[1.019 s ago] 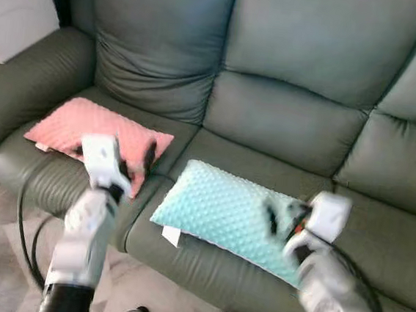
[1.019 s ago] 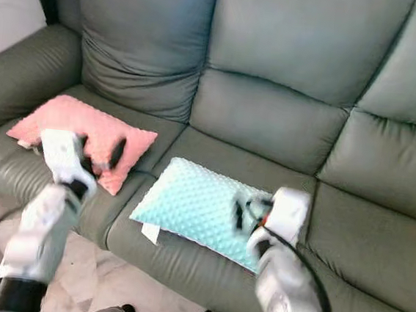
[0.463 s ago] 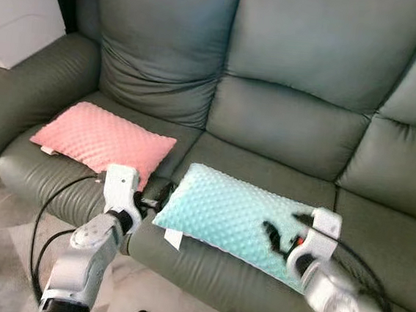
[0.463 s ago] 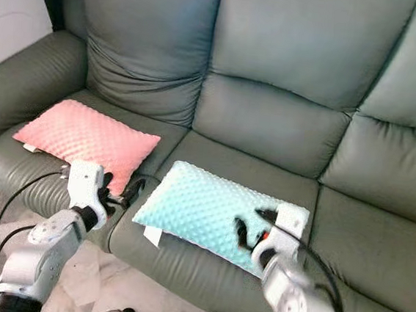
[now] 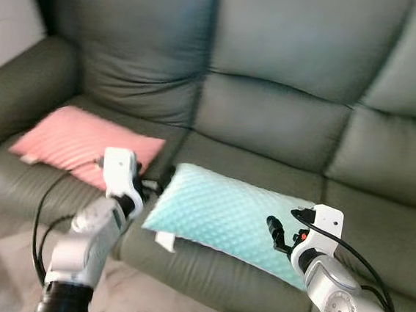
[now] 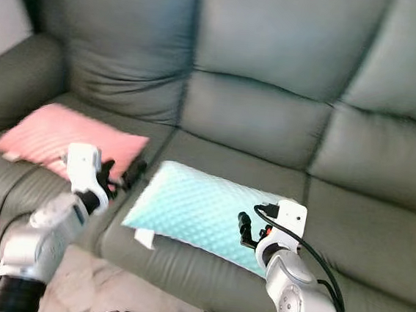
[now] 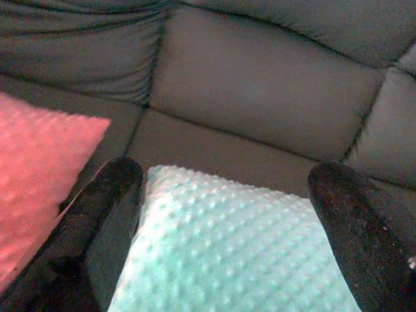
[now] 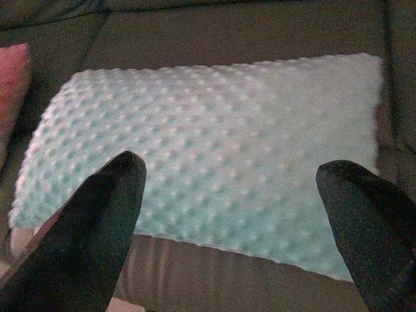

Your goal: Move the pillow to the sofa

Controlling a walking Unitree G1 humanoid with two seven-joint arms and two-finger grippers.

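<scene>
Pillow [image 5: 228, 217] already lay at the sofa [image 5: 285, 119] seat's front edge; left gripper [image 7: 224, 214] and right gripper [image 8: 231, 214] both gaped wide, holding nothing, so probably just back off next

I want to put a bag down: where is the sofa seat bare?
The right seat, beside the teal pillow, is bare. The left seat holds the pink pillow; the middle holds the teal one, with both hands at its ends.
</scene>
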